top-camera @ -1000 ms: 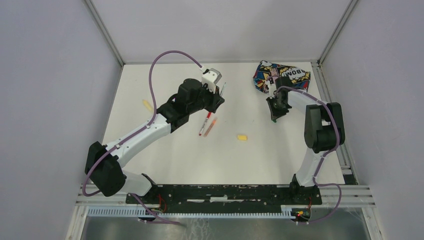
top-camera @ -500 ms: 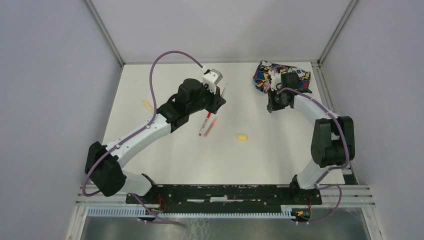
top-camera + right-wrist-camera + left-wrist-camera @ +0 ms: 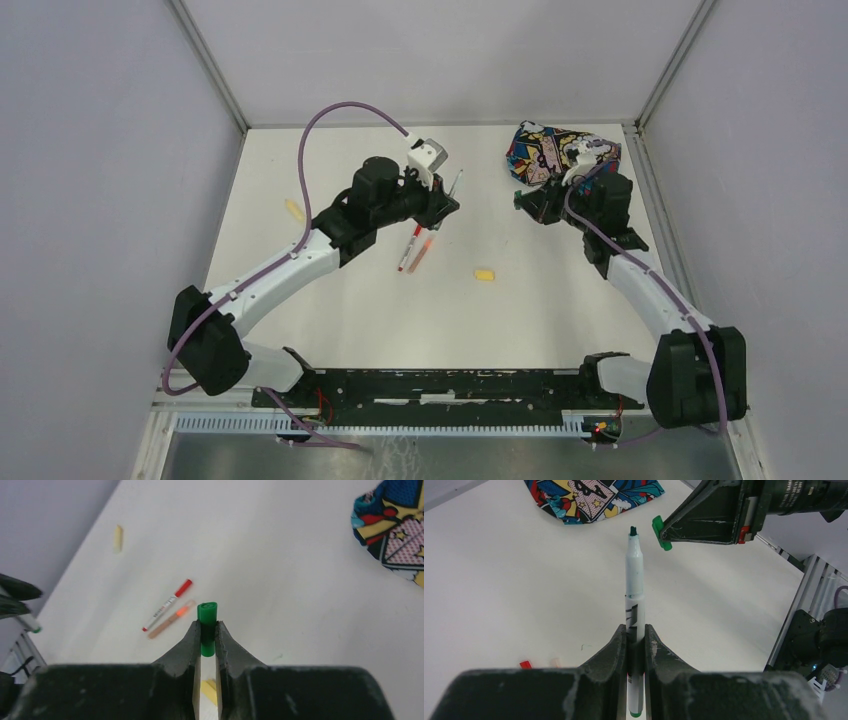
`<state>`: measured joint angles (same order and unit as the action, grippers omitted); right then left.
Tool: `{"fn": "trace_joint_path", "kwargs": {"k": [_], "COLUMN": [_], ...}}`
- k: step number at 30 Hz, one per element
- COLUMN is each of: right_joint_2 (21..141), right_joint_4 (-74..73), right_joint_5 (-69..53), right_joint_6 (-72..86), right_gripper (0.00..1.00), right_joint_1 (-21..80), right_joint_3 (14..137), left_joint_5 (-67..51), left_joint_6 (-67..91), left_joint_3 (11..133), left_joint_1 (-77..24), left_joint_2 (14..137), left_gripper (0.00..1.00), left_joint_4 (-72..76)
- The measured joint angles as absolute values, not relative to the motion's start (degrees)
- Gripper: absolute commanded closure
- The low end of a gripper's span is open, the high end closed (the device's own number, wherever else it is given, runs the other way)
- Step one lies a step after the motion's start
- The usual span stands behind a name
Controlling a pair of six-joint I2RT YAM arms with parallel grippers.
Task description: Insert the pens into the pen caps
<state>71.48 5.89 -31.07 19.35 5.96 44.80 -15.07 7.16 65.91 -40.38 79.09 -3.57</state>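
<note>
right claw (image 3: 207,628) has swung toward the green pen (image 3: 634,575), green cap (image 3: 207,611) pinched inside.

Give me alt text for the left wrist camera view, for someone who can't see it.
The left gripper clamps a whitish green-tipped pen, its bare tip just short of a green cap held in the right gripper. A comic-print pouch lies on the white table beyond.

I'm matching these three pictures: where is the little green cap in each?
Top external: green cap right of centre, just below the comic-print pouch.
Left wrist: upper middle, right of the green pen tip.
Right wrist: centre, in the right hand.
Shared landmark: the comic-print pouch.
</note>
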Motion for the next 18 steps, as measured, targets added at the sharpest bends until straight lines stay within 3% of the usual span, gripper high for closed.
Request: {"fn": "trace_joint_path", "kwargs": {"k": [8,18], "right_joint_2": [59.79,53.65], "right_joint_4": [29.26,50.09], "right_joint_5": [-33.80,-26.83], "right_joint_6": [35.90,46.39], "right_gripper": [0.86,0.87], "right_joint_1": [6.42,14.46], "right_joint_3": [33.98,30.24], "left_joint_5": [-17.98,-23.49], "left_joint_6": [7.18,7.20], "left_joint_3": [65.49,65.47], "left_joint_1": [-40.38,-41.60], "left_joint_2": [79.11,79.13], "left_gripper": [0.98,0.98], "left_joint_4": [-2.37,-0.49]}}
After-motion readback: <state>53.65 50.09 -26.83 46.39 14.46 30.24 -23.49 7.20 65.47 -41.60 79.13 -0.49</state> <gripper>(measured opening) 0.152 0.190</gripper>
